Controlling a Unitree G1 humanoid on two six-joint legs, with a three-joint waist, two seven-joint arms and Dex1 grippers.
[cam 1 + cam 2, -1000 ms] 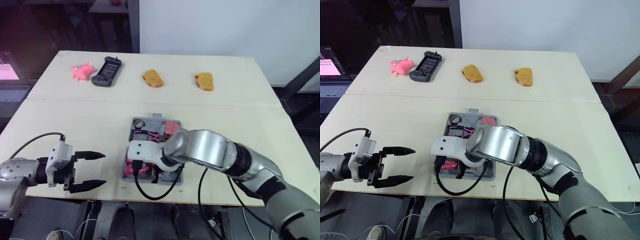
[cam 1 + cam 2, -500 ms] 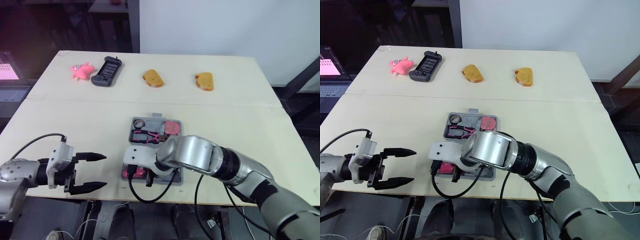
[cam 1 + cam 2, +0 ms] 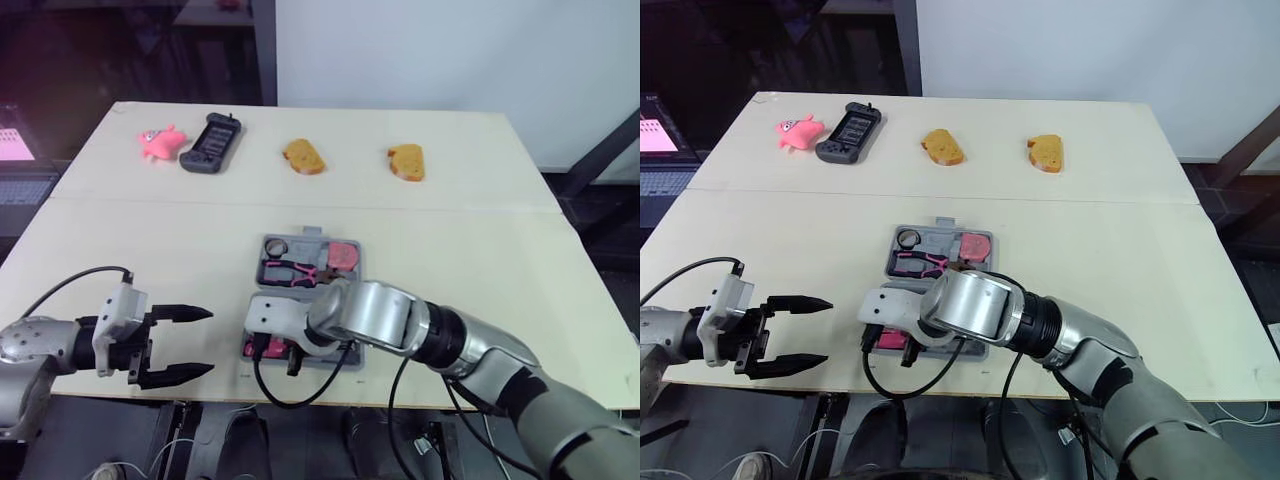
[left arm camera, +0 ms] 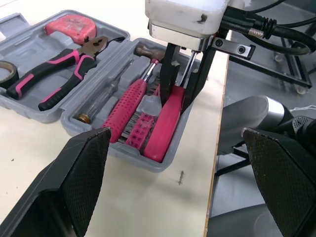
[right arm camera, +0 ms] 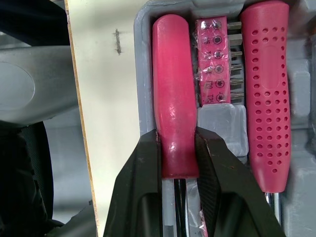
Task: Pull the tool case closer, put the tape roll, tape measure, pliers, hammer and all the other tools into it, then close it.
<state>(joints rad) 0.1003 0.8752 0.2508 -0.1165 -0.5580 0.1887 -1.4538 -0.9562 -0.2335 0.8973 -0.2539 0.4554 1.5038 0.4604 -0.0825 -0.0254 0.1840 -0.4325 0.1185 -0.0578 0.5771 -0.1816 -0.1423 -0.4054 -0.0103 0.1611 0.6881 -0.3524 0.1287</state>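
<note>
The grey tool case [image 3: 270,245] lies open near the table's front edge. Its far half holds the tape roll [image 4: 6,74], pink-handled pliers [image 4: 64,74] and pink tape measure [image 4: 74,27]. In the near half lie the hammer [image 4: 128,106] with its dotted pink grip, a bit set [image 5: 215,59] and a smooth pink-handled screwdriver [image 5: 173,113]. My right gripper [image 5: 176,158] reaches down into the near half, shut on the screwdriver handle, which rests in its slot. My left gripper [image 3: 190,343] hovers open at the front left, a hand's width from the case.
Along the table's far side sit a pink toy [image 3: 160,141], a black game controller [image 3: 210,143] and two bread pieces [image 3: 303,156] [image 3: 406,161]. A black cable [image 3: 300,385] loops off the right wrist over the front edge, just beyond the case's near rim.
My right arm has sunk lower with the screwdriver and shifted slightly toward the front edge over the case's near half. The left gripper and the other tools have stayed put.
</note>
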